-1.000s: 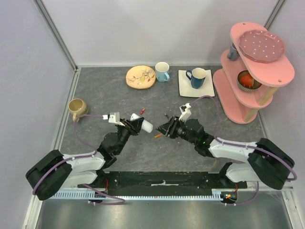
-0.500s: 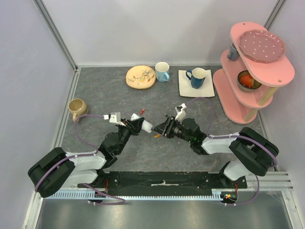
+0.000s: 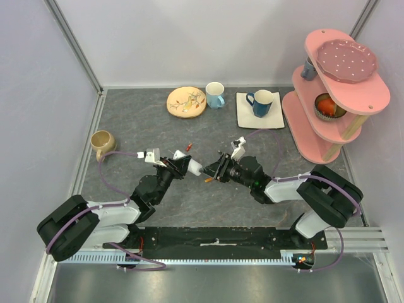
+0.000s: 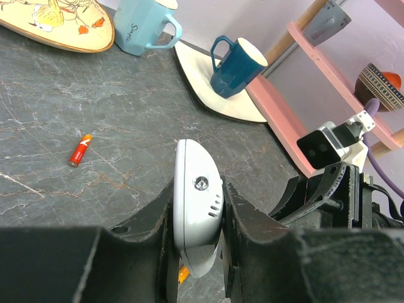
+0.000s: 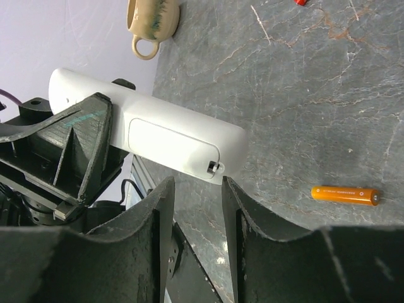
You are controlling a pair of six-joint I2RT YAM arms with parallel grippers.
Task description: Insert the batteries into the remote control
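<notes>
I've got the remote control (image 3: 189,165) dead centre; near battery (image 3: 209,180) at its 4 o'clock; far battery (image 3: 188,146) at 12.

The remote control (image 4: 196,202) is plain white. An orange battery (image 5: 345,195) and a red battery (image 4: 80,150) with an orange tip show against the tabletop (image 3: 139,126), dark grey with pale marble veins. The shelf (image 3: 363,95) is pink, its dotted plate (image 3: 346,61) pink with white spots, near a navy mug (image 4: 235,66) and a pale blue mug (image 4: 139,25).
</notes>
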